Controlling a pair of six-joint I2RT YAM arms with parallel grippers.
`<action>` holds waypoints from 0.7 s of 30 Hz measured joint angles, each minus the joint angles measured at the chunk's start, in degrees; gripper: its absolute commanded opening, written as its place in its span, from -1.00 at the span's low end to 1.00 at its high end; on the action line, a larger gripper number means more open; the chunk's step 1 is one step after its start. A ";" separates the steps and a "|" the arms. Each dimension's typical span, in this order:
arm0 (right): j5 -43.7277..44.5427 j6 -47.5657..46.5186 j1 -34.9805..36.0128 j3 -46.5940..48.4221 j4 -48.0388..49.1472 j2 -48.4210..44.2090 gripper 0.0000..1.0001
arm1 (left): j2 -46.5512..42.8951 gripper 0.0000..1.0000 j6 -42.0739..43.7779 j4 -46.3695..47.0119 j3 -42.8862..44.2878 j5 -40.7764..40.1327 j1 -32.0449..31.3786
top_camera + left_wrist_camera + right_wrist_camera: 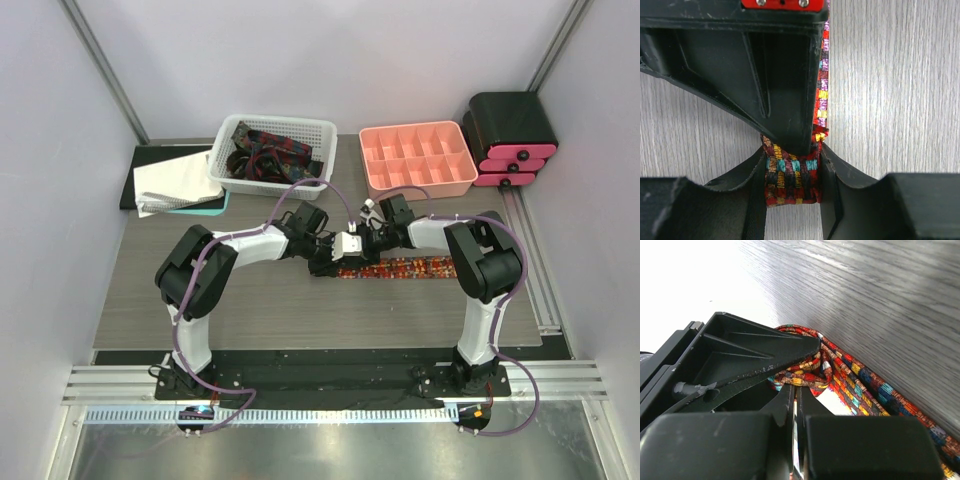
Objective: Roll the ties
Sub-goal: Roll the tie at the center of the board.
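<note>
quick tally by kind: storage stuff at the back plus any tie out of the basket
white basket: 1
pink divided tray: 1
black and pink drawer unit: 1
tie outside the basket: 1
total: 4

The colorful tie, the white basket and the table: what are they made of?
The tie looks like woven fabric. It has tiny thread blocks of red, yellow and teal, and it is soft enough to roll. The white basket looks like hard plastic, with a grid of small holes in its walls. The table shows matte grey wood grain. I cannot tell whether it is real wood or a printed laminate.
</note>
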 measured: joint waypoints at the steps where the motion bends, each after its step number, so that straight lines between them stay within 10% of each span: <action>1: 0.22 -0.66 0.00 0.13 -0.35 0.00 -0.97 | -0.04 -0.33 -0.02 0.02 -0.02 -0.02 0.00; 9: 0.72 -2.14 -1.73 0.17 -1.70 2.47 -0.98 | -2.27 0.31 -0.74 -0.20 -2.36 0.09 0.76; 21: -1.46 -2.27 -3.28 0.92 -3.41 4.26 -0.97 | -5.62 0.49 -4.22 5.25 -8.41 2.54 1.36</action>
